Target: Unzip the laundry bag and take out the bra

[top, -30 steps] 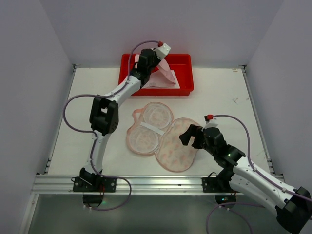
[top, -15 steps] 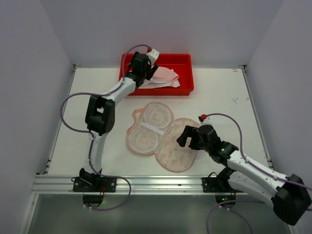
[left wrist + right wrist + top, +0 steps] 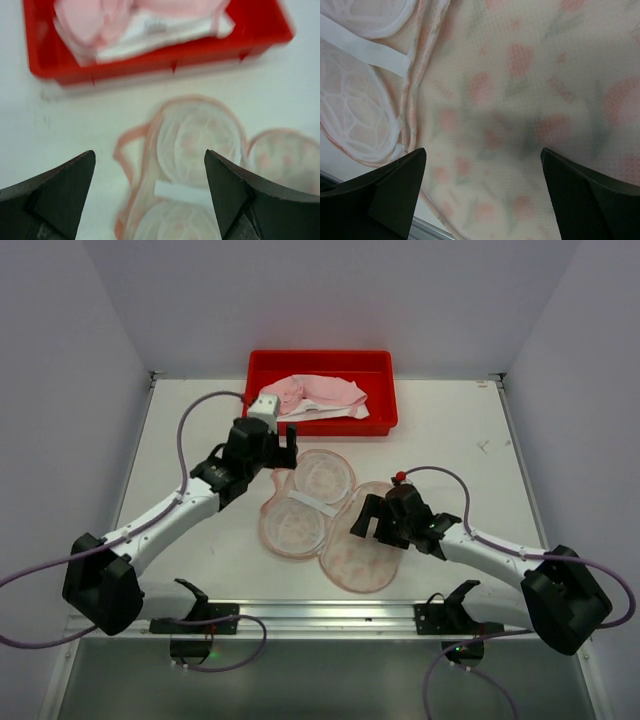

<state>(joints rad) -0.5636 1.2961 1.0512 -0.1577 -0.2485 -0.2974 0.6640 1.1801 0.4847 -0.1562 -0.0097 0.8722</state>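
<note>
The laundry bag (image 3: 365,545) lies unzipped and folded open in the middle of the table. Its patterned cream flap is on the right and two round mesh cups with a white band (image 3: 310,504) are on the left. The pale pink bra (image 3: 322,394) lies in the red tray (image 3: 340,426) at the back. My left gripper (image 3: 281,453) hovers open and empty between the tray and the bag's far lobe. In the left wrist view the bra (image 3: 140,20) sits in the tray (image 3: 200,50), with the bag (image 3: 197,135) under the open left gripper (image 3: 150,185). My right gripper (image 3: 374,527) is open just above the patterned flap (image 3: 520,100).
Thin metal rails run along the sides of the white table, and grey walls close off the left, right and back. The arms' bases and a metal rail (image 3: 320,618) line the near edge. Purple cables loop off both arms.
My left gripper has opened, left the bra in the tray and pulled back toward the bag. The right gripper has slid left over the patterned flap.
</note>
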